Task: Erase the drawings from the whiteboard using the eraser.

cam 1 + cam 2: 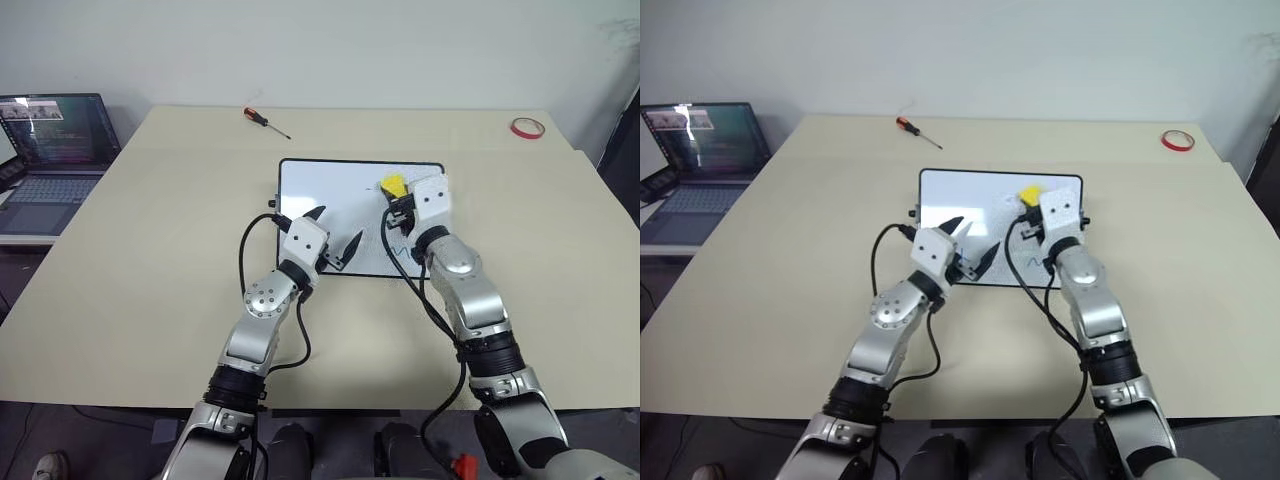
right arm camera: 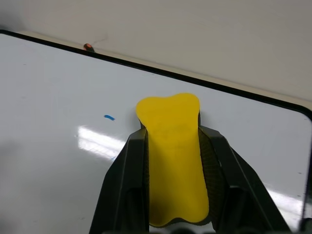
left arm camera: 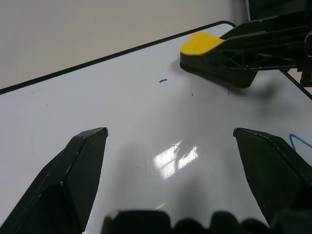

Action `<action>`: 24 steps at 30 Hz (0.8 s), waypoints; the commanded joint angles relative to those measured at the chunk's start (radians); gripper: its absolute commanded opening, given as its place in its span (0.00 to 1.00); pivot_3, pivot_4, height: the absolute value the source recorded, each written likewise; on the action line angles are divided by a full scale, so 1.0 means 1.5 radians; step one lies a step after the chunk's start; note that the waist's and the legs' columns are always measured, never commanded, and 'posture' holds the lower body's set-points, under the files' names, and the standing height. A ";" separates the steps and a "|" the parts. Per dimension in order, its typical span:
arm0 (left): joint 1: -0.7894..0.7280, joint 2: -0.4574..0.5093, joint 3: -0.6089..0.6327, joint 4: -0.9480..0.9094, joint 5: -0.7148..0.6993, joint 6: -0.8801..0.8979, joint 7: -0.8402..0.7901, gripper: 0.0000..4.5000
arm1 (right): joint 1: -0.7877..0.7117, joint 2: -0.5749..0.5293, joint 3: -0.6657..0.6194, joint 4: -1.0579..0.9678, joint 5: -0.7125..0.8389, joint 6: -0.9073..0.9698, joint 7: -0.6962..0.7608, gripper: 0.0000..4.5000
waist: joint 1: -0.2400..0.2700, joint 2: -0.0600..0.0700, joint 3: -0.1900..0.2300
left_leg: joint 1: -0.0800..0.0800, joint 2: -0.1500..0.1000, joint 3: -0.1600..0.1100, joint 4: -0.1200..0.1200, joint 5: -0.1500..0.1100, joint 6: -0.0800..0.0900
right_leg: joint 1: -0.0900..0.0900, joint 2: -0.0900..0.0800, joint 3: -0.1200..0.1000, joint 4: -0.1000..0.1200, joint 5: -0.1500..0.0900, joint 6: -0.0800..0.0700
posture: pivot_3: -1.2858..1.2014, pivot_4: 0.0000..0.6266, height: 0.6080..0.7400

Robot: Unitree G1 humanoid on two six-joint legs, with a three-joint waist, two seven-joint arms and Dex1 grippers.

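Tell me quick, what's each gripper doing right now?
Left gripper: open, holding nothing, over the whiteboard.
Right gripper: shut on the eraser.

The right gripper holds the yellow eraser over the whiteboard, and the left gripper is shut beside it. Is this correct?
Not quite. The left gripper is open, not shut: the left wrist view shows its two fingers standing wide apart over the whiteboard. The rest holds: the right gripper is shut on the yellow eraser over the board.
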 commanded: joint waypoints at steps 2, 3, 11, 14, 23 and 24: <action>-0.013 -0.005 -0.004 -0.018 -0.005 -0.006 -0.006 1.00 | 0.004 -0.002 -0.007 0.005 -0.016 0.005 -0.013 0.24 | 0.000 0.000 0.000 | 0.000 0.000 0.000 0.000 0.000 0.000 | 0.000 0.000 0.000 0.000 0.000 0.000 | 0.52 0.24 1.00; -0.012 -0.005 -0.003 -0.018 -0.005 -0.007 -0.006 1.00 | 0.005 0.000 -0.005 0.003 -0.016 0.005 -0.010 0.24 | 0.000 0.000 0.000 | 0.000 0.000 0.000 0.000 0.000 0.000 | 0.000 0.000 0.000 0.000 0.000 0.000 | 0.52 0.24 1.00; -0.011 -0.002 0.002 -0.023 -0.004 -0.002 -0.006 1.00 | 0.031 0.018 0.049 -0.027 0.008 0.002 0.089 0.24 | -0.005 0.000 0.000 | 0.000 0.000 0.000 0.000 0.000 0.000 | 0.000 0.000 0.000 0.000 0.000 0.000 | 0.52 0.24 1.00; -0.009 -0.002 0.004 -0.024 -0.003 0.001 -0.003 1.00 | 0.033 0.024 0.056 -0.028 0.018 0.007 0.111 0.24 | -0.007 0.000 0.000 | 0.000 0.000 0.000 0.000 0.000 0.000 | 0.000 0.000 0.000 0.000 0.000 0.000 | 0.52 0.24 1.00; -0.006 -0.004 0.004 -0.025 -0.002 0.005 0.001 1.00 | 0.006 0.010 0.039 0.011 -0.004 -0.015 0.090 0.24 | -0.006 0.000 0.000 | 0.000 0.000 0.000 0.000 0.000 0.000 | 0.000 0.000 0.000 0.000 0.000 0.000 | 0.52 0.24 1.00; -0.006 -0.005 0.004 -0.025 -0.002 0.005 0.001 1.00 | -0.003 0.010 0.035 0.022 -0.008 -0.022 0.079 0.24 | -0.006 0.000 0.000 | 0.000 0.000 0.000 0.000 0.000 0.000 | 0.000 0.000 0.000 0.000 0.000 0.000 | 0.52 0.24 1.00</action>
